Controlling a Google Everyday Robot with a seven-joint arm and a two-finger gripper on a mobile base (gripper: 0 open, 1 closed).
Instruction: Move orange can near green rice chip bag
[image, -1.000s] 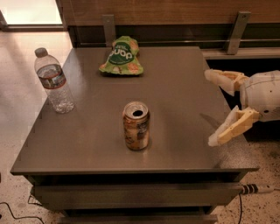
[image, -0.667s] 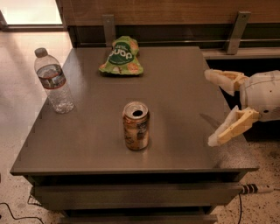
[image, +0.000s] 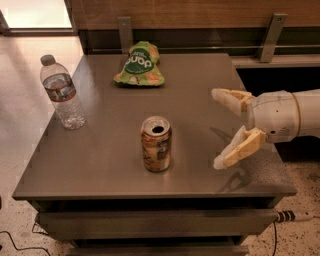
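Note:
The orange can (image: 156, 144) stands upright near the middle of the grey table (image: 110, 160), its silver top showing the pull-tab hole. The green rice chip bag (image: 140, 65) lies at the far edge of the table, well behind the can. My gripper (image: 218, 128) comes in from the right, above the table's right side, to the right of the can and apart from it. Its two tan fingers are spread wide, open and empty.
A clear plastic water bottle (image: 61, 93) stands upright on the left part of the table. A wooden wall with metal brackets (image: 125, 31) runs behind the table. A cable (image: 292, 216) lies by the table's lower right corner.
The gripper has shifted slightly left toward the can. The can, bag and bottle have not moved.

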